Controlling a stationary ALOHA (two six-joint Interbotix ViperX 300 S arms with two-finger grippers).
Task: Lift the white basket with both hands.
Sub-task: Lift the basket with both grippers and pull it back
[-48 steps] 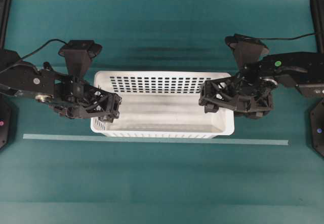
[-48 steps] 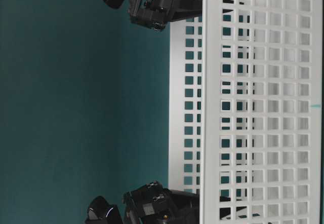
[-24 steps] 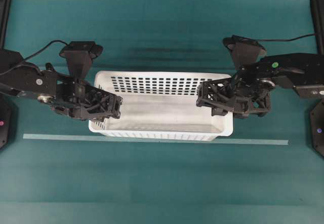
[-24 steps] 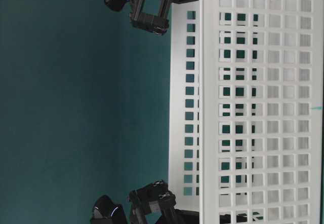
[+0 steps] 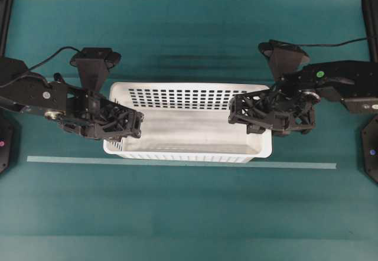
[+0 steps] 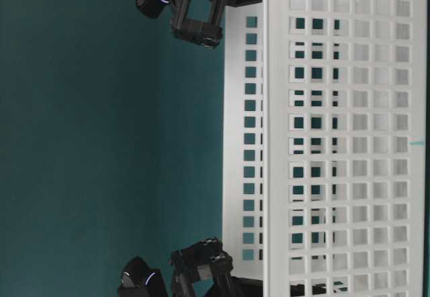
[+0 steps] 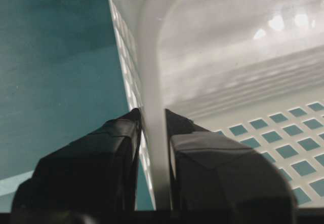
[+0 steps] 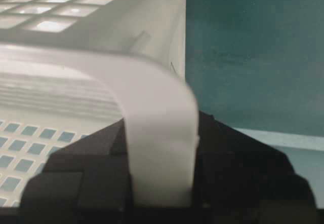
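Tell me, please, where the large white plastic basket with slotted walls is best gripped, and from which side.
Grip the large white plastic basket by the rounded rims of its two short end walls, coming from above with one finger inside and one outside. The rims are thin enough to pinch, and opposite ends keep it level. The left gripper and the right gripper already clamp there.

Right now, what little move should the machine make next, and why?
Probably raise both arms together, slowly and evenly. The left fingers pinch one end rim of the white basket, and the right fingers pinch the opposite end, so an even lift should keep it level.
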